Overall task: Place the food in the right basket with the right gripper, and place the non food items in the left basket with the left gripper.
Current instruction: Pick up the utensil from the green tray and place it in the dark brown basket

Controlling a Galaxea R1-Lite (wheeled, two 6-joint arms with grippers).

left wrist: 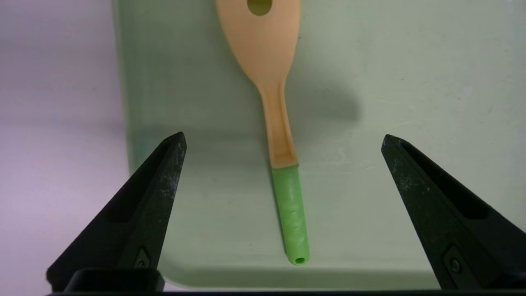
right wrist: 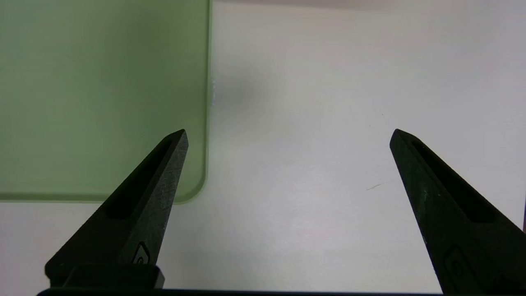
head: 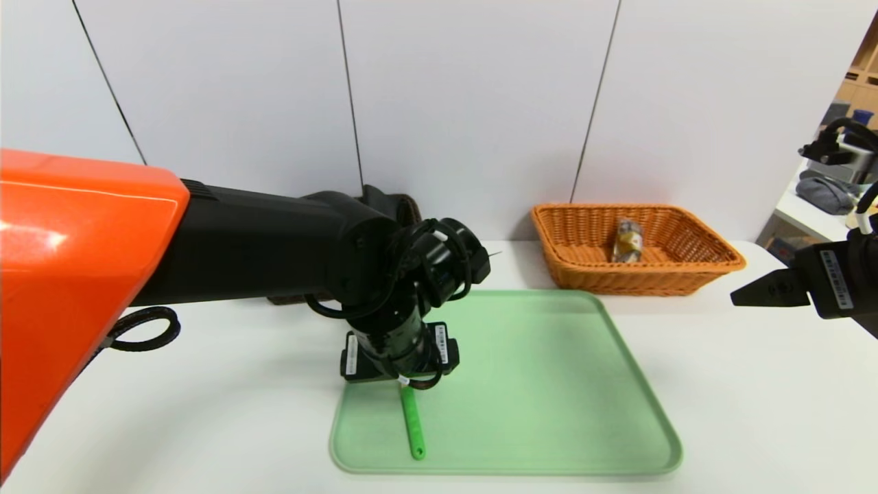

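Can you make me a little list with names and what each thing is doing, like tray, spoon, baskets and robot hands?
spoon: lying on the tray, green handle, not held
tray: light green, on the white table
orange basket: behind the tray, wrapped snack inside
dark basket: mostly hidden behind the left arm
left gripper: open, above the spoon
right gripper: open and empty, off the tray's right side

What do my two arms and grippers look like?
The left arm is black with a glossy orange upper segment, looping black cables and white barcode stickers. The left gripper and right gripper have black, tapering pointed jaws; the right carries a barcode sticker.
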